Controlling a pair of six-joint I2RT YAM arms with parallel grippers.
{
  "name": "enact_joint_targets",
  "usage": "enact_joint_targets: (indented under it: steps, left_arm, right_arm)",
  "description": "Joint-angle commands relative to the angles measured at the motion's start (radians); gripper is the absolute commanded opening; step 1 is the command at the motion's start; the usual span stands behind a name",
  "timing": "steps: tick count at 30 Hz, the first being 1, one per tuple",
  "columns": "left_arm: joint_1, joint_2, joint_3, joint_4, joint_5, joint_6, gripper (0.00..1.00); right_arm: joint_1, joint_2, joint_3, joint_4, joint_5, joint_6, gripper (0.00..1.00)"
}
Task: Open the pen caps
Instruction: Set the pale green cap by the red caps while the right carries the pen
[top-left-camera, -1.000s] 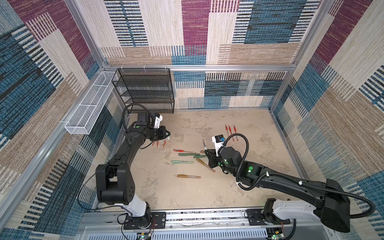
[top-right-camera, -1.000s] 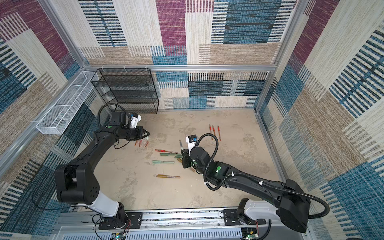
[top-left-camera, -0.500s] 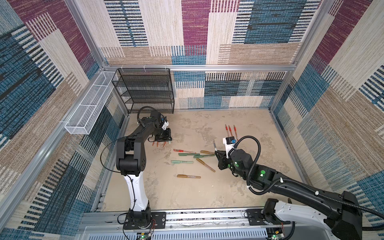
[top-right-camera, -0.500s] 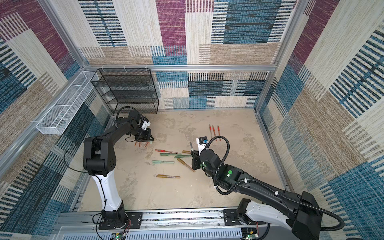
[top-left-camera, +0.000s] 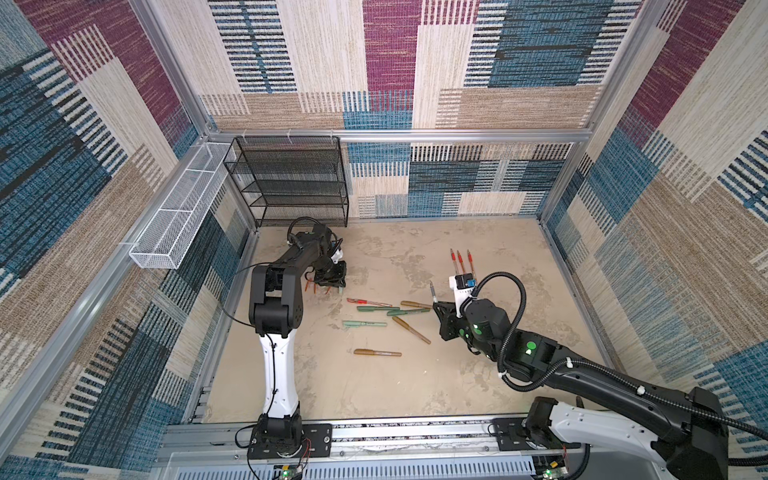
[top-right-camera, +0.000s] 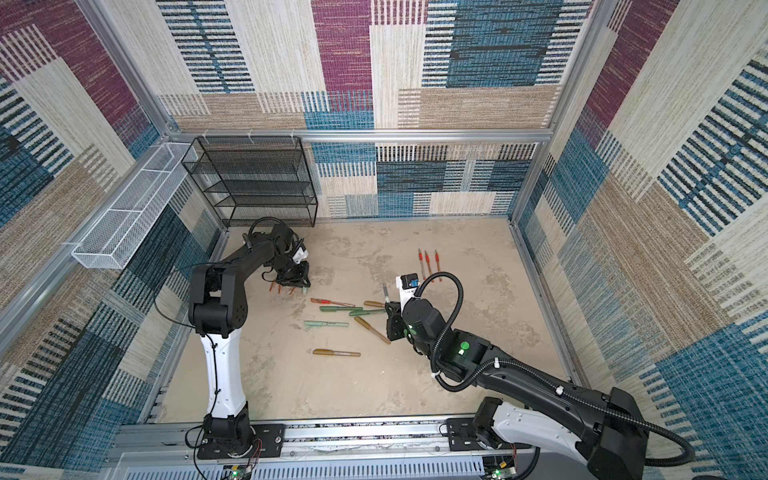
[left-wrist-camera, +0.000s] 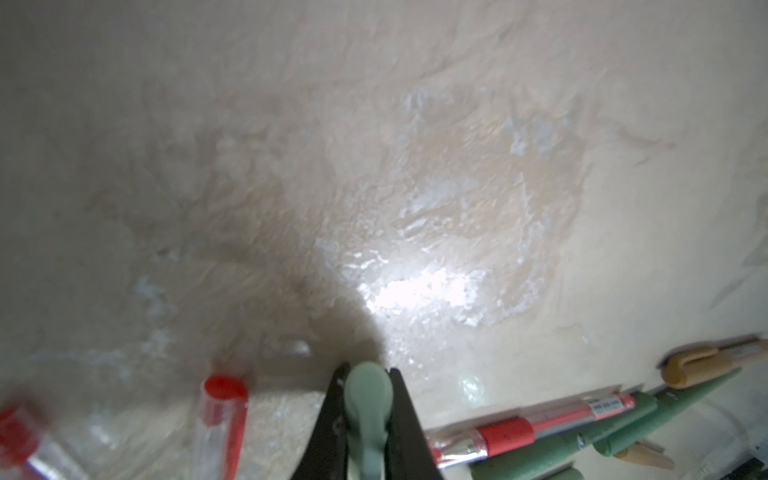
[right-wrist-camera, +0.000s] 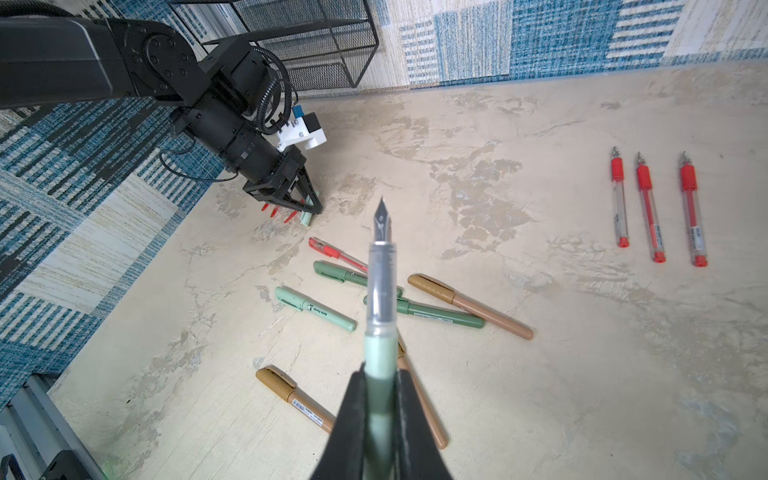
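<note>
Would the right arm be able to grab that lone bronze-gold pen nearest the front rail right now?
Probably not yet: the bronze-gold plastic pen lies uncovered nearby, but the right pincer is shut on a mint-barrelled fountain pen.

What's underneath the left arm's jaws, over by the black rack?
The shut left jaws pinch a pale mint cap, down close to the table. Red caps lie beneath and beside them. How many cannot be counted, because the jaws cover part of the group.
</note>
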Motion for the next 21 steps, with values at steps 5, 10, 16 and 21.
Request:
enact_joint_targets:
  steps: [5,10,16,21]
  left_arm:
    - [-0.006,0.026,0.021,-0.038,-0.048,0.019,0.23]
    - [-0.008,0.017,0.032,-0.044,-0.034,0.004,0.32]
    - [-0.014,-0.039,0.024,-0.051,-0.034,-0.013,0.41]
    - [-0.023,-0.139,-0.004,-0.044,-0.011,-0.033,0.44]
  right_arm:
    - [0.000,-0.030,-0.003,0.000,0.031,0.018,0.00]
    - [0.000,-0.075,-0.029,0.021,0.048,0.013,0.00]
    - [-0.002,-0.079,-0.012,0.001,0.068,-0.006,0.00]
    - [-0.039,-0.043,0.034,-0.026,0.060,-0.039,0.00]
